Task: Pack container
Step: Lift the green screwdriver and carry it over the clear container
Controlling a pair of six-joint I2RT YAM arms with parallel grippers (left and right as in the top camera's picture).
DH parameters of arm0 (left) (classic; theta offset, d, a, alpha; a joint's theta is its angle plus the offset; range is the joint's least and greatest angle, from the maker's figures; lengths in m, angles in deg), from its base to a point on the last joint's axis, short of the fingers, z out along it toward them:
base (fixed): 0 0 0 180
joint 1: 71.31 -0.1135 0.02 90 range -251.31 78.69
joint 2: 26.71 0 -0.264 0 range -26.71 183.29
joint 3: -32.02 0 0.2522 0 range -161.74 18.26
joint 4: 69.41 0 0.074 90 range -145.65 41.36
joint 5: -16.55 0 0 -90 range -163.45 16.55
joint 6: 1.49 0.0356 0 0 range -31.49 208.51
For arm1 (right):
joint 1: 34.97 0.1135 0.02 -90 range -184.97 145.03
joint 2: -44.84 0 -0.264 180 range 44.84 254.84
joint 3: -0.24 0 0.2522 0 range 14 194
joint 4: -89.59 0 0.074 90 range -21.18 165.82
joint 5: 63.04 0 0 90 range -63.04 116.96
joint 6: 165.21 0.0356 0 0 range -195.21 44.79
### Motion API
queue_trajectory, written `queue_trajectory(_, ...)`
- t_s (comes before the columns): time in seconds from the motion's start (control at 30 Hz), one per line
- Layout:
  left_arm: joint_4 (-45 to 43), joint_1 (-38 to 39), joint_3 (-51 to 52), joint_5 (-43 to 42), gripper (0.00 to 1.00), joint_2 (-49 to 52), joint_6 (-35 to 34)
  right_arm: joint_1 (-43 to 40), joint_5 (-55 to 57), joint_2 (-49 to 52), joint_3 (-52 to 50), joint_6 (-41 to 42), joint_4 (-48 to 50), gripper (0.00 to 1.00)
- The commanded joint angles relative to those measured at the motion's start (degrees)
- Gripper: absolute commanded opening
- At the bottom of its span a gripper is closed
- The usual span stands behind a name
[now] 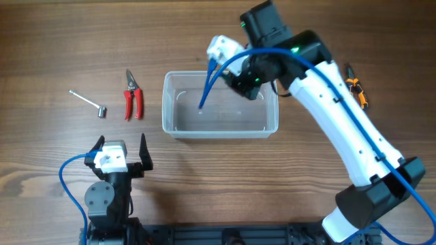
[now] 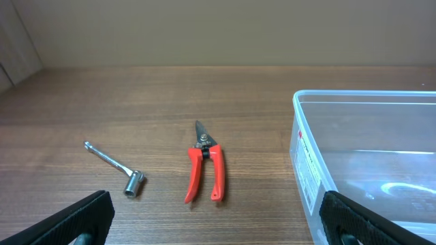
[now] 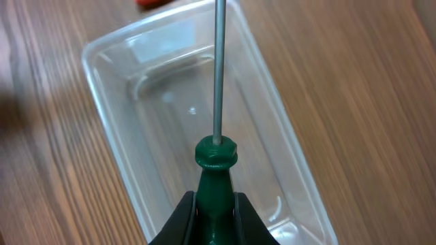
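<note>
Container (image 1: 218, 133) sits below right pincer (image 3: 216, 207) gripping screwdriver (image 3: 216, 160).

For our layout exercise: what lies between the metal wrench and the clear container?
The red-handled shears, alone; the overhead view shows it best.

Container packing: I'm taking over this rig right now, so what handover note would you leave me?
Left end effector: open, empty, short of the tools.
Right end effector: shut on a green-handled, steel-shaft screwdriver above the clear rectangular plastic container.
Done: nothing lies inside yet.
To do: drop the screwdriver in, then pack the red-handled cutters and silver L-shaped socket wrench left of the container, plus an orange-black tool half hidden behind the right arm.
</note>
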Motion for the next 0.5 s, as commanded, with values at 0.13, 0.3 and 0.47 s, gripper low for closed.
queue_trajectory(0.13, -0.15, -0.35, 0.20, -0.70, 1.00, -0.52, 1.29, 0.52, -0.68, 2.19, -11.47, -2.21, 5.44, 0.04)
queue_trajectory(0.3, -0.15, -0.35, 0.20, -0.70, 1.00, -0.52, 1.29, 0.50, -0.24, 5.42, -19.15, -2.19, 11.82, 0.04)
queue_trajectory(0.47, -0.15, -0.35, 0.20, -0.70, 1.00, -0.52, 1.27, 0.50, -0.24, 10.32, -23.15, -1.99, 17.09, 0.04)
